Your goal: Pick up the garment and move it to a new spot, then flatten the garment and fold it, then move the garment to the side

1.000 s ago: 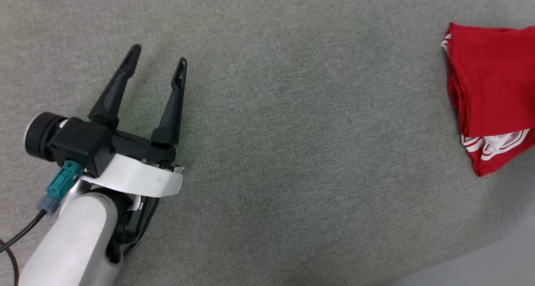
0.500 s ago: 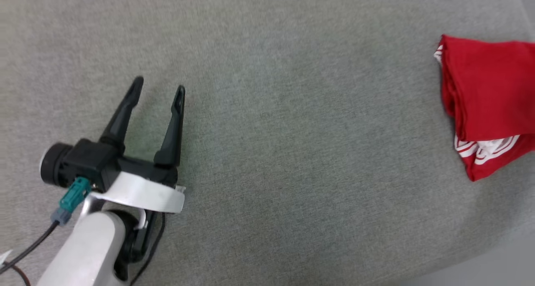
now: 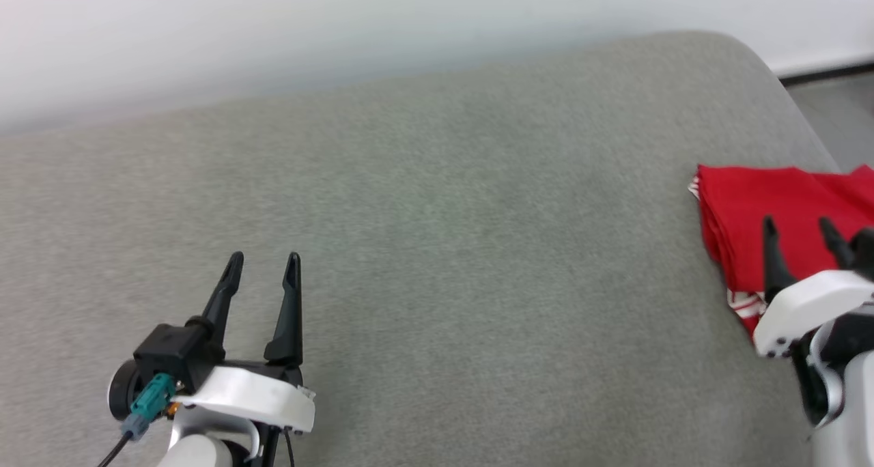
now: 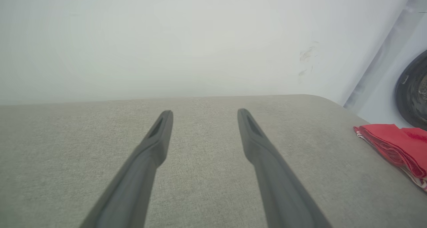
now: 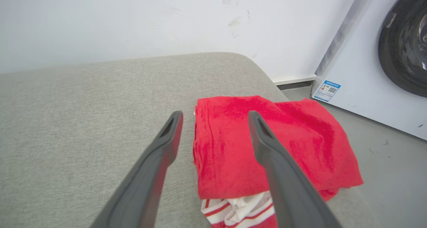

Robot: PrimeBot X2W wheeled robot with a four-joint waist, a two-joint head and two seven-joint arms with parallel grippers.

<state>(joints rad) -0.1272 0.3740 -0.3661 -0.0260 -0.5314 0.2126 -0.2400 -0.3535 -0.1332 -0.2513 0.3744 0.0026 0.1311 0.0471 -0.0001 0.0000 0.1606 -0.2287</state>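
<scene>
**Folded garment lies straight ahead of the right jaws**

The garment (image 3: pixel 751 207), folded into a red packet, rests at the right end of the grey bench (image 3: pixel 478 248), with its striped trim turned toward the robot. The right gripper (image 3: pixel 797 222) hangs at its near edge, jaws spread and empty, fingers pointing over the cloth. The left gripper (image 3: pixel 265 257), also spread, is well apart toward the left, so the right arm is nearer.

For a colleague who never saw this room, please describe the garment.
Find the grey fabric surface beside the white washing machine. At its right end lies a folded red shirt. Its red-and-white striped trim and bright colour stand out against the grey.
</scene>
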